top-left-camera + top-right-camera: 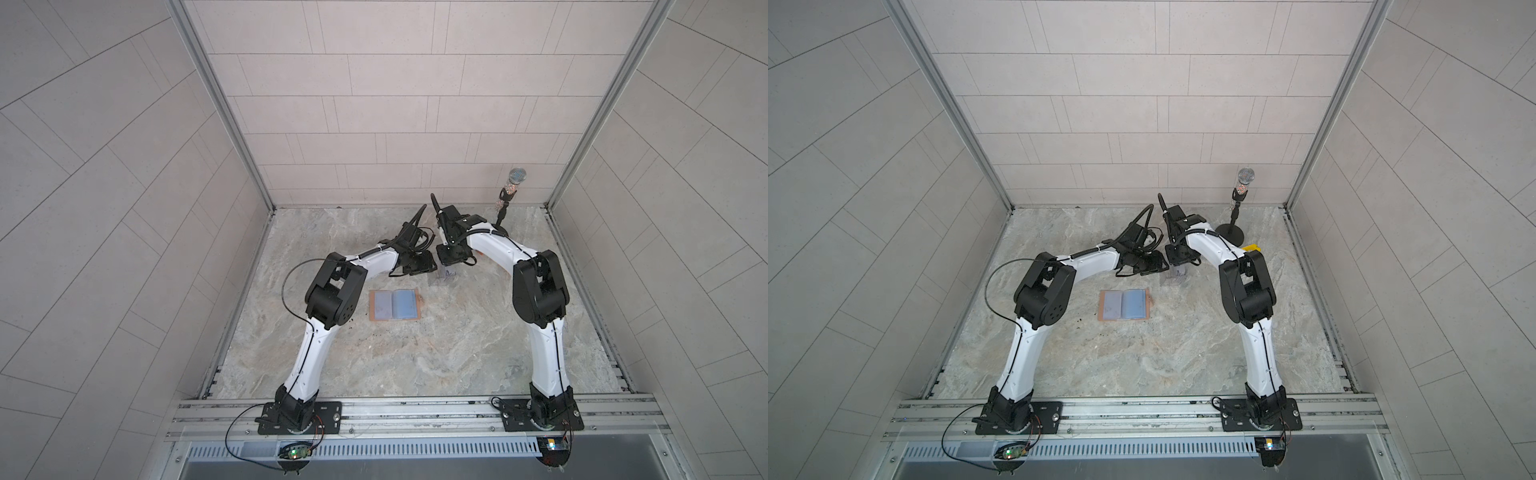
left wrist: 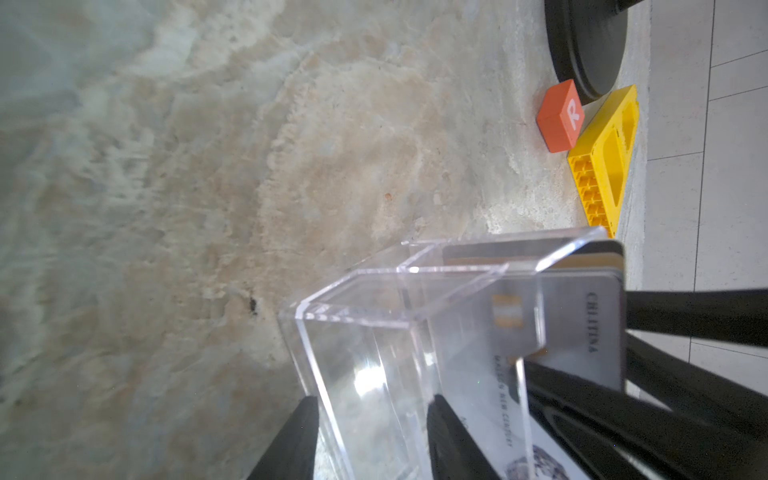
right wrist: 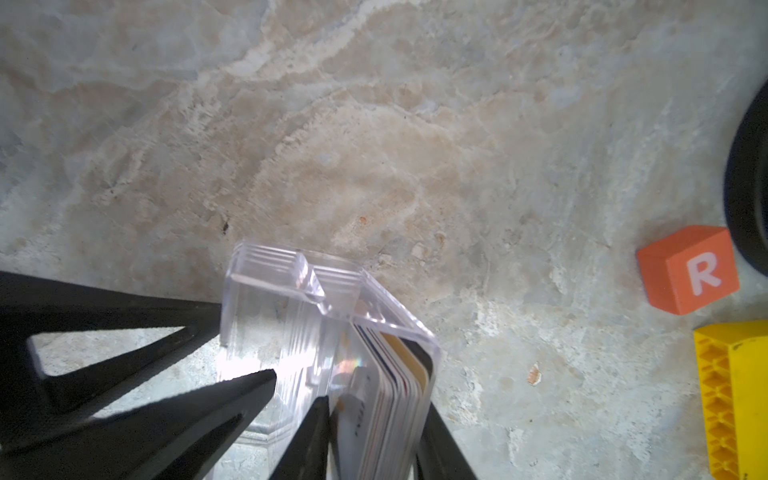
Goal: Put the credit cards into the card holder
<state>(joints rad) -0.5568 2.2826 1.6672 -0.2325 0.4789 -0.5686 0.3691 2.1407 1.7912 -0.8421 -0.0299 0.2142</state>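
The credit cards stand as a tight stack on edge in one end of a clear plastic box, which sits behind the card holder. My right gripper is shut on the stack, with one finger inside the box against the front card and the other outside the box wall. My left gripper is shut on the box's empty compartment, one finger against its outer wall. The tan-pink card holder lies open and flat in both top views, with pale lilac and whitish-blue faces up.
An orange cube marked R and a yellow plastic block lie to the right of the box. Behind them a microphone stands on a round black base near the back wall. The enclosure walls close in on three sides.
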